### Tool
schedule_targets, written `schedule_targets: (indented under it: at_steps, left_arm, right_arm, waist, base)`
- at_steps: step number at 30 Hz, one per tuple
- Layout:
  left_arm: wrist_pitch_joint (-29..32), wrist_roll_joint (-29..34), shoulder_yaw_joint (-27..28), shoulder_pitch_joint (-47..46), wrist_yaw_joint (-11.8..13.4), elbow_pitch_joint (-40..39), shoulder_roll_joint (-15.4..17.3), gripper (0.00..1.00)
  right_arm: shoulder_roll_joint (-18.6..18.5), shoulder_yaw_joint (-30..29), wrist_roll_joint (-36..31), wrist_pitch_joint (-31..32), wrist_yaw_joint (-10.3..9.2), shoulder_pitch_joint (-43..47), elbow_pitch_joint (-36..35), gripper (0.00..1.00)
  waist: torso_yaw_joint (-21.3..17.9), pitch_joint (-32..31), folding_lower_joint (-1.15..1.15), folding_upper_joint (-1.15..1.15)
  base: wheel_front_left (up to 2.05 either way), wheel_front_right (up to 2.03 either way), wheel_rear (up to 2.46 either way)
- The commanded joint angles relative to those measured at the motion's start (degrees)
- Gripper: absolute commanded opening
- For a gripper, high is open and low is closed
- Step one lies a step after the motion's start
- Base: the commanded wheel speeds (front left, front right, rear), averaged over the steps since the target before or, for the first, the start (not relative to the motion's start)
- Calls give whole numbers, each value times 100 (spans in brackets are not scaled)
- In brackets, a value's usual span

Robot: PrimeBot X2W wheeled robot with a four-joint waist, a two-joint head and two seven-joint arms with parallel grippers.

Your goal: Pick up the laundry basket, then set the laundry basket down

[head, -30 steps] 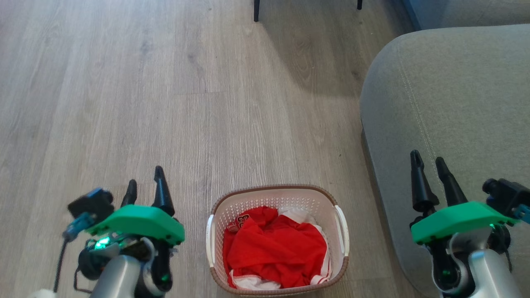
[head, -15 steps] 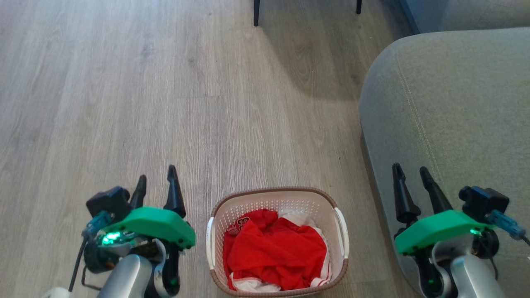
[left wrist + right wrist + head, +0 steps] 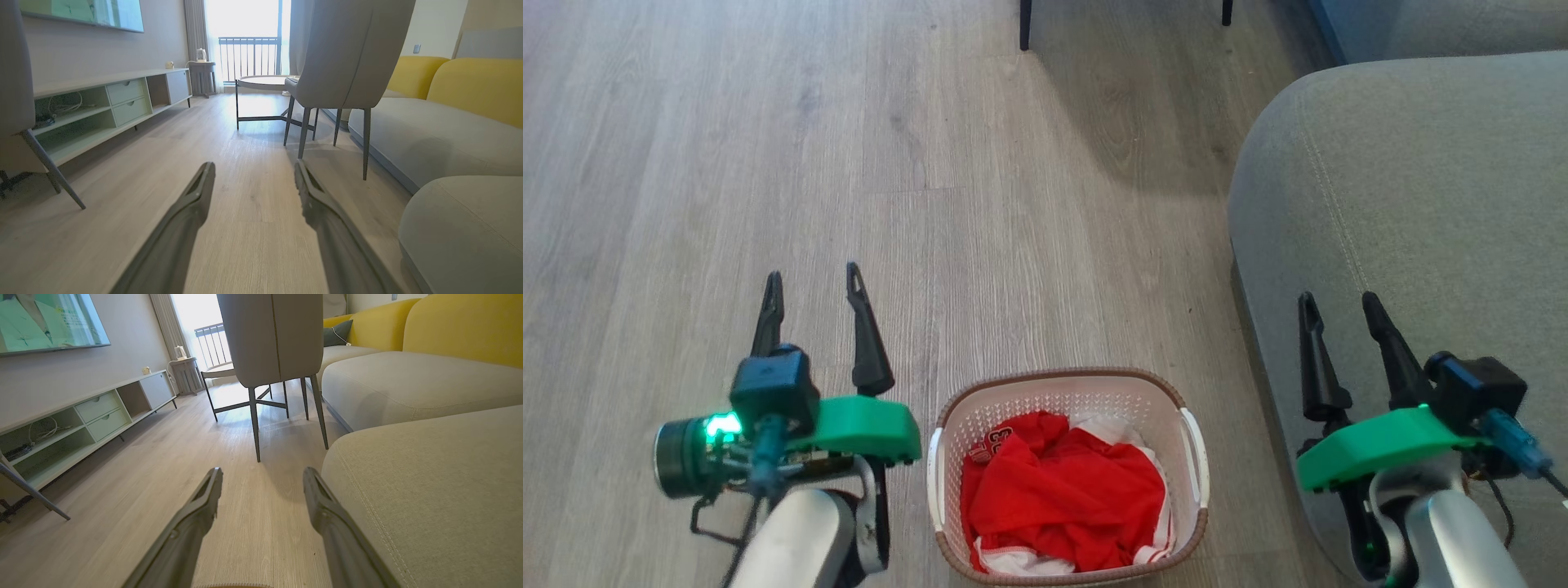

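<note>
- Here, in the head view, the laundry basket (image 3: pixel 1062 398) stands on the pale wood floor (image 3: pixel 768 163) at 6 o'clock, upright, with a crumpled red garment (image 3: pixel 1066 498) and some white cloth inside.
- The left tool (image 3: pixel 813 273) hangs at 8 o'clock, just beside the basket's left side but not touching it. Its two dark fingers are spread wide, point toward 12 o'clock and hold nothing.
- The right tool (image 3: pixel 1339 299) sits at 4 o'clock, set apart from the basket's right handle. It shows in front of the edge of a grey sofa cushion (image 3: pixel 1405 204), with its jaws likewise apart and empty.
- The left wrist view looks between the fingers (image 3: pixel 192 204) along bare floor to a grey chair (image 3: pixel 347 53) at 1 o'clock.
- Two dark chair legs (image 3: pixel 1024 24) show at 12 o'clock in the head view.
</note>
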Motion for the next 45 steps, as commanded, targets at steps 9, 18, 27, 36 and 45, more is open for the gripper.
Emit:
schedule_targets:
  at_steps: [9,18,27,36,45]
  left_arm:
    - [-236,-588,-299,-273,-693,731,55,100]
    - [-389,24,608,-128,-1577,992,-545,100]
    - [-526,649,1047,124,-2087,1321,-783,100]
    - [-526,666,1054,140,-2149,1680,-795,100]
    - [-526,322,985,110,-2238,2016,-796,100]
  right_arm:
    - [35,298,-417,-224,35,-237,6,100]
    - [25,371,-975,-375,38,-300,158,100]
    - [27,516,-1358,-509,41,-312,813,100]
    - [28,444,-1313,-509,41,-395,1121,100]
    - [33,429,-1283,-509,41,-420,1302,100]
  waist:
    - [-16,-39,0,0]
    - [7,-13,0,0]
    - [3,-20,0,0]
    - [-18,2,0,0]
    - [-37,27,0,0]
  base:
    - [0,0,0]
    - [0,0,0]
    - [0,0,0]
    - [0,0,0]
    - [0,0,0]
